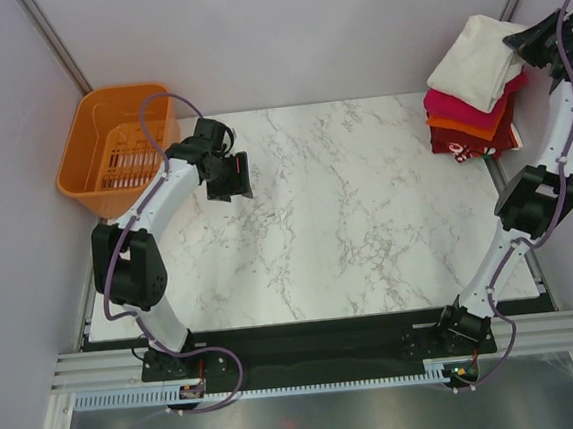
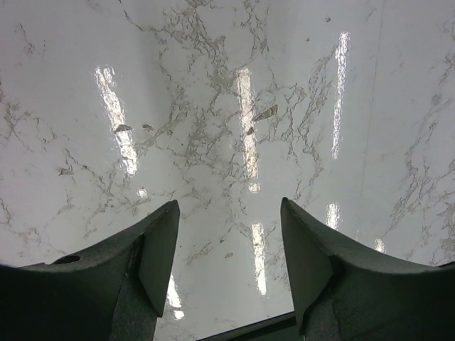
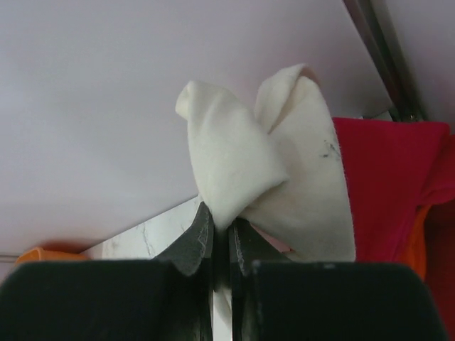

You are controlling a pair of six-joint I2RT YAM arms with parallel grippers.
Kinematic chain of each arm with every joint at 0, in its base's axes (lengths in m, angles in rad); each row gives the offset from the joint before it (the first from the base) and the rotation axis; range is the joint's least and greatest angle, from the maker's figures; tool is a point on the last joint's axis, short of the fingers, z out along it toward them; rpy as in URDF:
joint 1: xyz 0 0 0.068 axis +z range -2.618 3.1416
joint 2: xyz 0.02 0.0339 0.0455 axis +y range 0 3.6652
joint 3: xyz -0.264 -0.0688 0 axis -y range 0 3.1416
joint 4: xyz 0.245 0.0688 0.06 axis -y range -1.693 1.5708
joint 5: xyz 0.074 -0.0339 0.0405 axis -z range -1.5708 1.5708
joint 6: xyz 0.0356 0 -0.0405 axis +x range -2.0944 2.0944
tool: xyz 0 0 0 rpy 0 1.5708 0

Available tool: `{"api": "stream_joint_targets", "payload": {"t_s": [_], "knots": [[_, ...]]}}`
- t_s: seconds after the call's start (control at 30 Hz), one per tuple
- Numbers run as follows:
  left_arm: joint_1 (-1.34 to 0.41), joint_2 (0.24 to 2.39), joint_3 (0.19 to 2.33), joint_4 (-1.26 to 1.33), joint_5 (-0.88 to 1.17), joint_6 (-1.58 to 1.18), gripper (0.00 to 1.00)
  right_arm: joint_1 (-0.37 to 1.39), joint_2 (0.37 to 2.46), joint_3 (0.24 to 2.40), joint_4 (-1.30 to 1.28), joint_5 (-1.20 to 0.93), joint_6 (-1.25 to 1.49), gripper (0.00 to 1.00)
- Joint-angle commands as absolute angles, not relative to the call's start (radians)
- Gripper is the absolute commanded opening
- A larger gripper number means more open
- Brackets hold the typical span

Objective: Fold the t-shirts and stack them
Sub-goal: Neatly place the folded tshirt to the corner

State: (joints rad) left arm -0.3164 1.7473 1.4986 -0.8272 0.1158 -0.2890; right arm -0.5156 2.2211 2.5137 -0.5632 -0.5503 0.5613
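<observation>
A folded cream-white t-shirt [image 1: 476, 60] lies on top of a stack at the table's far right corner, over a magenta-pink t-shirt [image 1: 458, 105], an orange one [image 1: 474, 123] and a dark red one [image 1: 481, 140]. My right gripper [image 1: 518, 42] is shut on the cream shirt's right edge; in the right wrist view the cream cloth [image 3: 242, 156] bunches up from between the closed fingers [image 3: 202, 238], with the pink shirt [image 3: 384, 185] behind. My left gripper [image 1: 229, 179] hangs open over bare marble at the far left, with nothing between its fingers [image 2: 160, 249].
An orange plastic slotted basket [image 1: 119, 139] stands on the table's far left corner. The marble tabletop [image 1: 336, 210] spreads between the arms. Lilac walls close in on the left, back and right, tight beside the stack.
</observation>
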Motion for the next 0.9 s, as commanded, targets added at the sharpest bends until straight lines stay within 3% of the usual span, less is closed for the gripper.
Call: {"api": "stream_joint_targets", "payload": {"t_s": [0.0, 0.23, 0.37, 0.4, 0.47, 0.53, 0.57, 0.67, 0.87], "knots": [[-0.322, 1.755, 1.496, -0.798, 0.135, -0.308, 0.66, -0.521, 2.135, 2.455, -0.471, -0.589, 0.612, 0.0], [-0.334, 1.752, 1.49, -0.798, 0.135, -0.308, 0.66, -0.538, 2.146, 2.395, -0.563, -0.345, 0.542, 0.02], [-0.339, 1.755, 1.491, -0.798, 0.135, -0.308, 0.66, -0.543, 2.149, 2.367, -0.633, -0.132, 0.502, 0.18], [-0.337, 1.752, 1.491, -0.798, 0.135, -0.308, 0.66, -0.543, 2.145, 2.346, -0.649, -0.03, 0.496, 0.28], [-0.341, 1.752, 1.49, -0.798, 0.135, -0.308, 0.66, -0.546, 2.125, 2.315, -0.65, 0.058, 0.488, 0.32], [-0.342, 1.752, 1.491, -0.798, 0.135, -0.308, 0.66, -0.551, 2.115, 2.296, -0.657, 0.159, 0.48, 0.43], [-0.344, 1.752, 1.491, -0.798, 0.135, -0.308, 0.66, -0.549, 2.112, 2.298, -0.657, 0.187, 0.476, 0.55], [-0.347, 1.752, 1.489, -0.798, 0.135, -0.308, 0.66, -0.549, 2.123, 2.324, -0.658, 0.227, 0.456, 0.68], [-0.35, 1.746, 1.489, -0.798, 0.135, -0.308, 0.66, -0.549, 2.152, 2.367, -0.67, 0.282, 0.428, 0.74]]}}
